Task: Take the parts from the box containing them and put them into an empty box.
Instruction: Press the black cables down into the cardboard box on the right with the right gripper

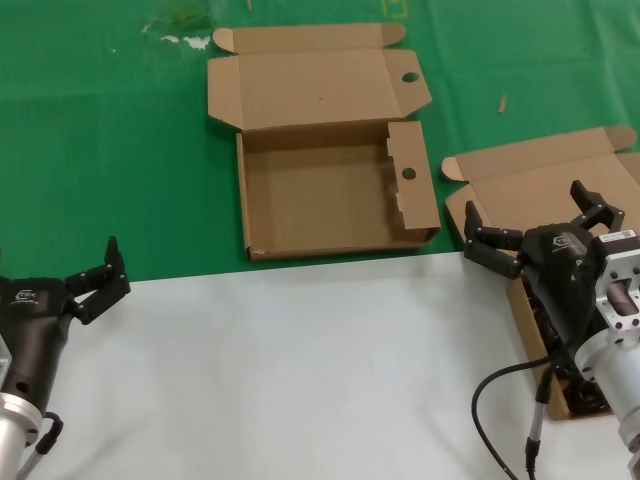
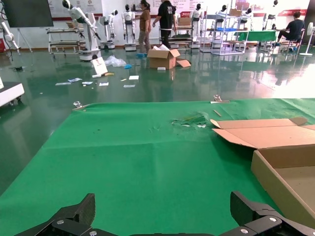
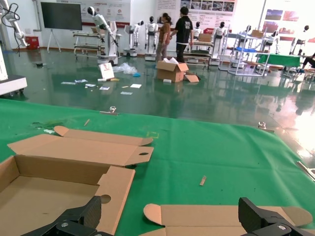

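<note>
Cords [image 1: 570,385] lie in the plain box [image 1: 540,185] at my right, a dark tangle along its left wall, mostly hidden under my right arm. The right pincer [image 1: 535,232] hangs over that box with its fingers spread wide and nothing between them. The left pincer [image 1: 100,280] sits parked at the near left over the white part of the tabletop [image 1: 300,370], also wide and empty.

My read is that the first pick has not started: the holed box [image 1: 330,195] in the middle has a bare floor. To do it well, I would drop the right pincer straight down over the thick middle of one bundle, not the plug end, and close across the loops so the whole coil lifts together. I would keep clear of the left wall, since a finger catching the cardboard could drag the box.

From what shows, the bundle seems to run along the box's left wall, from front to back as I look at it, but the arm covers too much for me to say which way the plugs point. The holed box lies with its lid folded back away from me.
</note>
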You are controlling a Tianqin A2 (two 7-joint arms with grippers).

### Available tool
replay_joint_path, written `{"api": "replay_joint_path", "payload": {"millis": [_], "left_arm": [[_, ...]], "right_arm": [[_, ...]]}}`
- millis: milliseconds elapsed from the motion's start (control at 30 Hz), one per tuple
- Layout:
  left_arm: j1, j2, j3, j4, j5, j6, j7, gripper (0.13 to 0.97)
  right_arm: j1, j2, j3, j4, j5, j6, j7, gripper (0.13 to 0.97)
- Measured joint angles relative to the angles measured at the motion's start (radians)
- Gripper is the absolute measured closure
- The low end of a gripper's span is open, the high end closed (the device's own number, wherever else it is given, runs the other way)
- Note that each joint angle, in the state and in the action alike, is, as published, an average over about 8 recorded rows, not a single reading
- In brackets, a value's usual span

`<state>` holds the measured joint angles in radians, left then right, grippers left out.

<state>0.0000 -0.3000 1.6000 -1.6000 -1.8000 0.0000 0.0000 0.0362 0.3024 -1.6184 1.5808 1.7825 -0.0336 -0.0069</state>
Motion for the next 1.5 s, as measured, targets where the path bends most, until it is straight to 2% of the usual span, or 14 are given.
{"api": "replay_joint_path", "payload": {"millis": [700,867,1067,1233,1300,1400,1500], "left_arm": [[0.000,0.000,0.000,0.000,0.000,0.000,0.000,0.151],[0.000,0.000,0.000,0.000,0.000,0.000,0.000,0.204],[0.000,0.000,0.000,0.000,0.000,0.000,0.000,0.274],[0.000,0.000,0.000,0.000,0.000,0.000,0.000,0.369],[0.000,0.000,0.000,0.000,0.000,0.000,0.000,0.388],[0.000,0.000,0.000,0.000,0.000,0.000,0.000,0.468],[0.000,0.000,0.000,0.000,0.000,0.000,0.000,0.548]], "right_arm": [[0.000,0.000,0.000,0.000,0.000,0.000,0.000,0.129],[-0.006,0.042,-0.029,0.024,0.027,0.041,0.002,0.129],[-0.019,0.170,-0.115,0.090,0.134,0.153,-0.035,0.129],[-0.020,0.349,-0.219,0.161,0.296,0.226,-0.137,0.129],[-0.019,0.432,-0.254,0.189,0.374,0.234,-0.197,0.129],[-0.018,0.556,-0.284,0.225,0.491,0.220,-0.298,0.129],[-0.009,0.679,-0.305,0.246,0.543,0.170,-0.344,0.129]]}}
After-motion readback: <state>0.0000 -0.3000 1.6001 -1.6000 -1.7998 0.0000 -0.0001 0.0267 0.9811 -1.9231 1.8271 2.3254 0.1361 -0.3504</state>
